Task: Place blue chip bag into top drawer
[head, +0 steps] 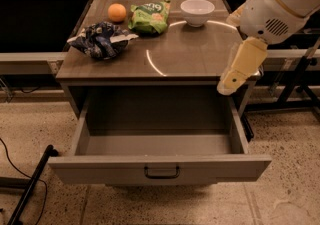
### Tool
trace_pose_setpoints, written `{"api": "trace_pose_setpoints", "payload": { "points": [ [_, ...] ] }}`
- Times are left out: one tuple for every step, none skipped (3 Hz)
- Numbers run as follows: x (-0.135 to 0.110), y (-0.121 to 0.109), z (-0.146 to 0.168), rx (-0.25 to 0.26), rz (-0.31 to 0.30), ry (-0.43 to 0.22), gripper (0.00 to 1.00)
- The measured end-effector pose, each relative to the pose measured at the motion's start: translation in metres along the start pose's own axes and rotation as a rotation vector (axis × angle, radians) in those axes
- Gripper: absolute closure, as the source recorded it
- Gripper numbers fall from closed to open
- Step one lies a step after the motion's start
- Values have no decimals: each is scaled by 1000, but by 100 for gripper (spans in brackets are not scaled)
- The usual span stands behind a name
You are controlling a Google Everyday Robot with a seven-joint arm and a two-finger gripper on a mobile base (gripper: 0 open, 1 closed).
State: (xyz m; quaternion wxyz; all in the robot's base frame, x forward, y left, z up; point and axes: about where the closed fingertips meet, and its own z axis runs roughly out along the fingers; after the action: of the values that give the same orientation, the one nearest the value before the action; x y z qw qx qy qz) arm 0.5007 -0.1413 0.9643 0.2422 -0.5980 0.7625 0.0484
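The blue chip bag (102,40) lies crumpled on the left side of the cabinet's countertop (185,54). The top drawer (160,166) is pulled wide open below it, its inside bare, with a dark bar handle (162,172) at the centre of its front. My gripper (235,76) hangs from the white arm (280,6) over the counter's right front corner, above the drawer's right side. It is far to the right of the bag and holds nothing that I can see.
An orange (117,12), a green chip bag (150,17) and a white bowl (197,11) sit along the back of the countertop. A black pole and cable (30,189) lie on the floor at the left. Dark shelving flanks the cabinet on both sides.
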Motion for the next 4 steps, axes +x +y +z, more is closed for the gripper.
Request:
{"api": "trace_pose_setpoints", "payload": {
  "points": [
    [-15, -7, 21, 5, 27, -42, 0],
    [-45, -18, 59, -3, 46, -100, 0],
    [-77, -35, 93, 21, 89, -158, 0],
    [-77, -35, 93, 21, 89, -158, 0]
  ]
}}
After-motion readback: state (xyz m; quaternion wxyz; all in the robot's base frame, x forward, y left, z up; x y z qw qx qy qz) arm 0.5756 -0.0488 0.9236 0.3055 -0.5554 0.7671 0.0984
